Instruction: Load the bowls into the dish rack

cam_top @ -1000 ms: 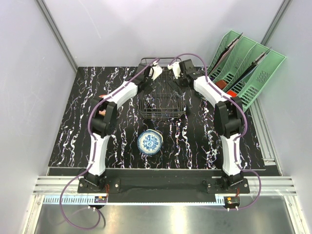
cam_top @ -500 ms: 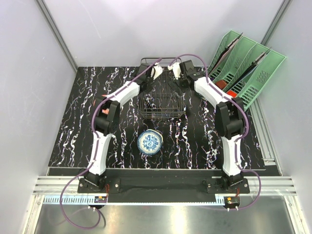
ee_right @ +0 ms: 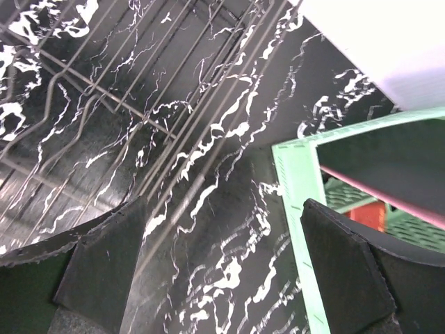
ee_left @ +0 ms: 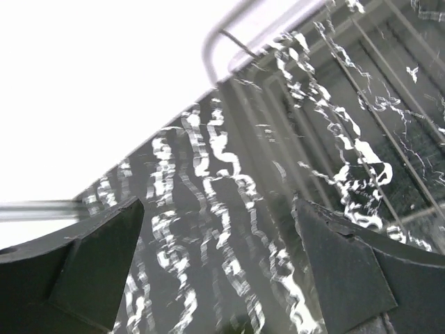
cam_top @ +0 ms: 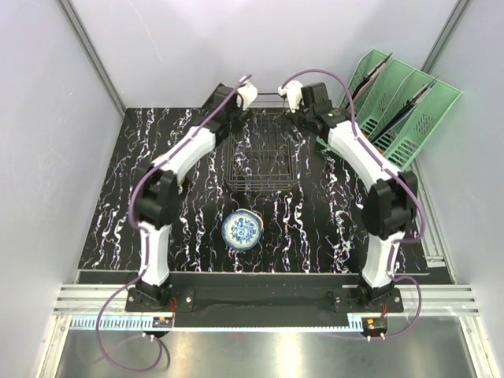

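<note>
One white bowl with a blue floral pattern (cam_top: 241, 230) sits on the black marbled table, in front of the dark wire dish rack (cam_top: 264, 153). I see no bowl inside the rack. My left gripper (cam_top: 235, 108) is open and empty above the rack's far left corner; its wrist view shows the gripper (ee_left: 215, 268) over bare table, with the rack's rim (ee_left: 278, 28) at the top right. My right gripper (cam_top: 309, 113) is open and empty by the rack's far right corner. In its wrist view the gripper (ee_right: 222, 268) hangs between the rack's wires (ee_right: 104, 69) and the green organizer.
A mint-green slotted file organizer (cam_top: 398, 110) leans at the back right; its edge (ee_right: 299, 202) is close to my right gripper. White walls enclose the table on the back and sides.
Both grippers have risen and moved back from over the rack's rear part to its far corners. The bowl and the rack have not moved.
</note>
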You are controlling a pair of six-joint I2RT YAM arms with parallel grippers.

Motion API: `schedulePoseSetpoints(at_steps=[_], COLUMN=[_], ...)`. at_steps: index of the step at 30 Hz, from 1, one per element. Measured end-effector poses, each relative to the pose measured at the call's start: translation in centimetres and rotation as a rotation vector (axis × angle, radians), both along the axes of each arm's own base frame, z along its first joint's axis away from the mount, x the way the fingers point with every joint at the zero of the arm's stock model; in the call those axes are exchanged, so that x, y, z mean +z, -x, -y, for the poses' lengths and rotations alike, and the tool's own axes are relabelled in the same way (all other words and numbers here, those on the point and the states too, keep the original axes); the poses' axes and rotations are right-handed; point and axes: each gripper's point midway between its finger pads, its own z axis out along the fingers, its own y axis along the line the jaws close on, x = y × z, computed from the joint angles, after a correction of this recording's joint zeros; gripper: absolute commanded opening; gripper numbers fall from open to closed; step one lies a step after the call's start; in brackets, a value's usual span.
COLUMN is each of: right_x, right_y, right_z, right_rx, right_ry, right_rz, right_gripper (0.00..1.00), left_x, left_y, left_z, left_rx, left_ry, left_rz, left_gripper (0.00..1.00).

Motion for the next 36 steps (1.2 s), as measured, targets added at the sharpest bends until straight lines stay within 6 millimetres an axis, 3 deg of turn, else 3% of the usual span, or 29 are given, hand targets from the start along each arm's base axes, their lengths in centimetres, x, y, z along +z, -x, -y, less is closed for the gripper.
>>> schedulePoseSetpoints(at_steps=[4,6,8,10,12,14,16,18,21,24,29,32,36], right_x=[2.2,2.9,3.4,3.8,4.2,4.7,5.1,5.4,5.7,5.9,5.5,5.3,5.3], right_y=[1.9,3.3,5.0,6.1,7.2,8.1,8.8,9.3,10.0,10.6,11.6,12.0,12.0], right_z=[0.9,1.5,2.2,2.7,3.0,3.3,3.4,3.5,3.7,4.0,4.4,4.5,4.6], right_rx=[0.009,0.020,0.031,0.038,0.046,0.049,0.057,0.062,0.065,0.065,0.066,0.066,0.062], right_ry=[-0.001,0.009,0.020,0.024,0.020,0.015,0.004,-0.001,-0.005,-0.007,-0.004,0.000,0.003], right_rz=[0.034,0.041,0.046,0.053,0.058,0.066,0.074,0.081,0.087,0.093,0.087,0.082,0.083], right_gripper=[1.00,1.00,1.00,1.00,1.00,1.00,1.00,1.00,1.00,1.00,1.00,1.00,1.00], left_x=[6.1,9.1,11.1,11.2,9.8,6.9,3.3,-0.1,-3.3,-4.9,-8.3,-9.8,-10.0], left_y=[2.6,4.2,5.7,7.1,8.2,9.0,10.1,11.2,11.9,11.7,11.8,11.9,11.9], left_z=[-2.1,-4.3,-8.6,-13.2,-18.2,-22.2,-24.3,-24.6,-23.2,-22.4,-22.9,-23.1,-23.0], left_rx=[0.034,0.074,0.145,0.223,0.308,0.373,0.398,0.385,0.325,0.294,0.303,0.310,0.307], left_ry=[0.041,0.067,0.088,0.086,0.074,0.063,0.055,0.053,0.065,0.079,0.082,0.086,0.102], left_rz=[0.076,0.112,0.144,0.141,0.110,0.044,-0.050,-0.147,-0.251,-0.291,-0.372,-0.407,-0.412], left_gripper=[0.99,0.99,0.96,0.94,0.91,0.91,0.91,0.77,0.77,0.77,0.77,0.68,0.61])
